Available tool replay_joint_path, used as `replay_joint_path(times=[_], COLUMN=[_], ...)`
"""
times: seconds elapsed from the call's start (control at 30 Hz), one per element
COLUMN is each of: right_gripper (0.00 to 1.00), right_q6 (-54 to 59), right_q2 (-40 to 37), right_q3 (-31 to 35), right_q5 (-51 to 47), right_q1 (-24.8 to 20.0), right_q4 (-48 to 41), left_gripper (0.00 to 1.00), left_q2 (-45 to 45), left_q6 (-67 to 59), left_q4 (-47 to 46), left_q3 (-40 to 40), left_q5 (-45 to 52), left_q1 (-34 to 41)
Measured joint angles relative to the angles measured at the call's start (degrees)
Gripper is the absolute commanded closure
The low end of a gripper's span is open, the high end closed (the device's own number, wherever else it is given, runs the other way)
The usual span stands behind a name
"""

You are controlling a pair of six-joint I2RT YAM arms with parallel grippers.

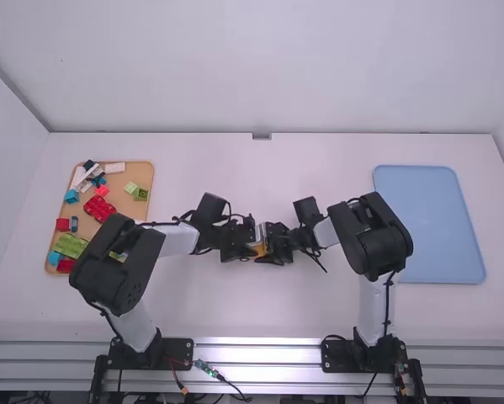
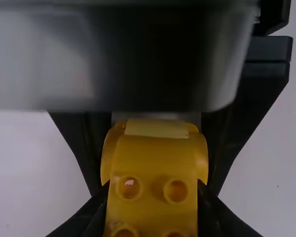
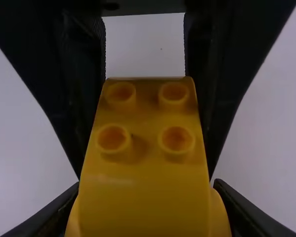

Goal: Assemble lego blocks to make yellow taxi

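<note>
Near the middle of the table, in the high view, my left gripper point(image 1: 246, 245) and my right gripper point(image 1: 271, 246) meet from opposite sides at the yellow taxi body point(image 1: 258, 250). In the left wrist view, my left gripper point(image 2: 152, 210) is shut on the studded end of the yellow body point(image 2: 155, 170), with the right gripper's dark fingers around its farther, rounded end. In the right wrist view, my right gripper point(image 3: 145, 210) is shut on the rounded end of the yellow body point(image 3: 143, 173); the left gripper's fingers flank the studded end. The gripped sides are hidden.
At the left, an orange-brown tray point(image 1: 142, 172) holds several loose blocks, including a red car-shaped piece point(image 1: 98, 207) and a green block point(image 1: 70, 245), partly beneath the left arm. A blue tray point(image 1: 432, 219) lies at the right, beside the right arm.
</note>
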State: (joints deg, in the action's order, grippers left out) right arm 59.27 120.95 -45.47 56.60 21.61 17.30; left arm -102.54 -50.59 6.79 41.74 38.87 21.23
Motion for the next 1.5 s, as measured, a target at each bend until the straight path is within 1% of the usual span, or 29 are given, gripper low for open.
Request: replay_joint_path(times=[0.03, 0.1, 0.13, 0.2, 0.23, 0.3, 0.37, 0.5, 0.57, 0.6, 0.77, 0.8, 0.87, 0.9, 0.93, 0.97, 1.0, 1.07, 1.1, 1.13, 1.2, 1.37, 1.47, 1.5], right_gripper=[0.61, 0.61, 0.61, 0.61, 0.61, 0.61, 0.61, 0.61, 0.61, 0.61, 0.60, 0.60, 0.56, 0.52, 0.44, 0.42, 0.35, 0.25, 0.16, 0.15, 0.09, 0.04, 0.04, 0.09], right_q6=[0.04, -0.02, -0.02, -0.24, -0.33, -0.42, -0.44, -0.42, -0.42, -0.39, -0.42, -0.42, -0.39, -0.39, -0.42, -0.42, -0.39, -1.05, -1.84, -2.03, -3.30, -4.72, -5.95, -6.88], right_q2=[0.02, 0.00, 0.00, 0.00, 0.00, 0.00, 0.02, 0.00, 0.02, 0.02, 0.00, 0.02, 0.00, 0.00, 0.00, 0.00, 0.00, 0.00, 0.00, 0.00, 0.00, 0.00, 0.00, 0.00], right_q3=[0.00, 0.00, 0.00, -0.04, -0.07, -0.13, -0.20, -0.22, -0.22, -0.22, -0.22, -0.22, -0.22, -0.28, -0.33, -0.33, -0.33, -0.33, -0.33, -0.33, -0.33, -0.31, -0.31, -0.33], right_q5=[0.02, 0.00, 0.00, -0.09, -0.15, -0.17, -0.20, -0.24, -0.22, -0.22, -0.24, -0.35, -0.37, -0.39, -0.39, -0.42, -0.44, -0.59, -0.74, -0.90, -1.46, -2.25, -3.32, -3.93], right_q1=[-0.02, -0.02, -0.02, -0.02, -0.02, -0.02, -0.02, -0.02, -0.02, -0.02, -0.02, -0.02, -0.02, -0.02, -0.02, -0.02, -0.02, -0.02, -0.02, -0.02, -0.02, 0.66, 1.79, 2.54], right_q4=[0.00, 0.00, 0.00, 0.09, 0.09, 0.02, -0.11, -0.09, -0.13, -0.11, -0.13, -0.17, -0.26, -0.33, -0.35, -0.33, -0.28, 0.17, 0.76, 1.01, 2.08, 3.52, 5.14, 5.95], left_gripper=[0.62, 0.55, 0.55, 0.48, 0.42, 0.35, 0.31, 0.14, 0.10, 0.02, 0.01, 0.01, 0.01, 0.01, 0.01, 0.01, 0.01, 0.01, 0.01, 0.01, 0.01, 0.01, 0.01, 0.01], left_q2=[0.00, 0.02, 0.02, 0.13, 0.28, 0.46, 0.46, 0.46, 0.55, 0.94, 4.11, 5.88, 7.39, 8.39, 9.53, 10.38, 10.93, 13.09, 14.03, 14.34, 15.67, 16.33, 16.33, 16.33], left_q6=[0.02, 0.02, 0.02, 0.02, 0.00, 0.02, 0.04, 0.11, 0.04, 0.02, 0.04, 0.00, 0.02, -0.04, -0.37, -0.98, -1.51, -4.72, -6.58, -7.17, -10.43, -14.34, -16.22, -16.98], left_q4=[-0.04, -0.35, -0.35, -0.59, -0.72, -0.74, -0.74, -0.55, -0.68, -0.96, -2.19, -3.34, -4.87, -6.05, -7.37, -8.61, -9.64, -14.01, -15.78, -16.39, -18.67, -19.71, -19.65, -19.65], left_q3=[0.00, 0.00, 0.00, 0.00, 0.00, 0.00, 0.00, 0.00, 0.00, 0.00, 0.00, 0.00, 0.00, 0.00, 0.00, 0.00, 0.00, 0.00, 0.00, 0.00, 0.00, -0.07, -0.68, -1.27], left_q5=[0.00, 0.04, 0.04, 0.04, 0.04, 0.02, -0.02, 0.00, 0.02, 0.44, 2.01, 2.43, 2.60, 2.64, 2.67, 3.02, 3.34, 6.21, 7.91, 8.55, 11.76, 17.42, 19.82, 20.83], left_q1=[0.00, 0.00, 0.00, 0.13, 0.20, 0.22, 0.26, 0.24, -0.07, -0.44, -3.82, -5.81, -7.67, -8.87, -10.25, -11.34, -12.00, -15.17, -16.79, -17.38, -20.68, -27.28, -29.62, -30.45])
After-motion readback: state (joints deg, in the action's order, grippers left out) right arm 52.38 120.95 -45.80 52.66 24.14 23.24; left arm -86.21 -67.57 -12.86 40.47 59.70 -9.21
